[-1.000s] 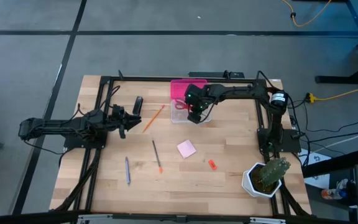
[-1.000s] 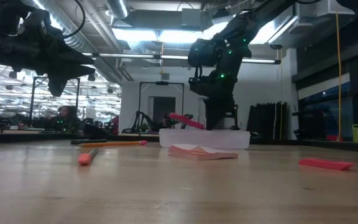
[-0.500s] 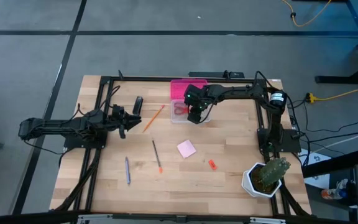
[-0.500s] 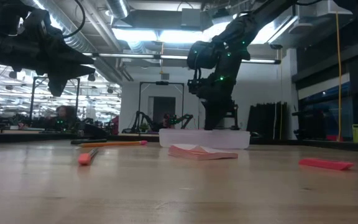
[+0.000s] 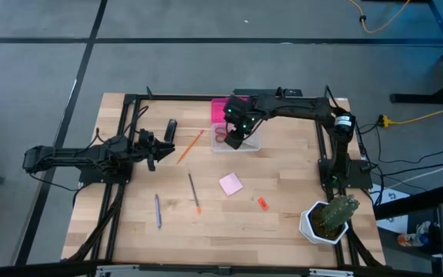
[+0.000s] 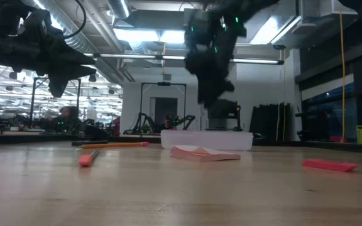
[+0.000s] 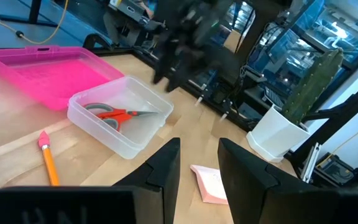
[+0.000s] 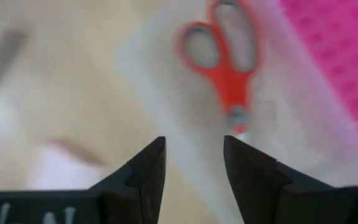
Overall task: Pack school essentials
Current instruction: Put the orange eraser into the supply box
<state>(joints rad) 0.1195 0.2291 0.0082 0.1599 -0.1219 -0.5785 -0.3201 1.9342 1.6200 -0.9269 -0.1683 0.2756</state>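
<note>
1. above the clear plastic box (image 5: 237, 140) at upper centre of the high view, the right tool (image 5: 234, 141) hangs with fingers apart, holding nothing; the red-handled scissors (image 7: 114, 116) lie inside the box.
2. at mid-left of the high view, the left tool (image 5: 151, 151) waits with fingers narrowly apart, also holding nothing.
3. risk: the thin orange pencil (image 5: 190, 146) could roll from a pinch, and a low sweep could nudge the box.

Wooden table (image 5: 283, 223): clear box (image 5: 227, 137), notepad (image 5: 231, 184), cactus pot (image 5: 321, 224).

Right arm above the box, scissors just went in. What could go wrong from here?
1. The right gripper hangs open over the clear box; swinging away low, it could clip the wall and shove the box.
2. The scissors lie diagonally, so longer items like the orange pencil may not lie flat.
3. The pink notepad lies flat, hard to pinch.
</note>
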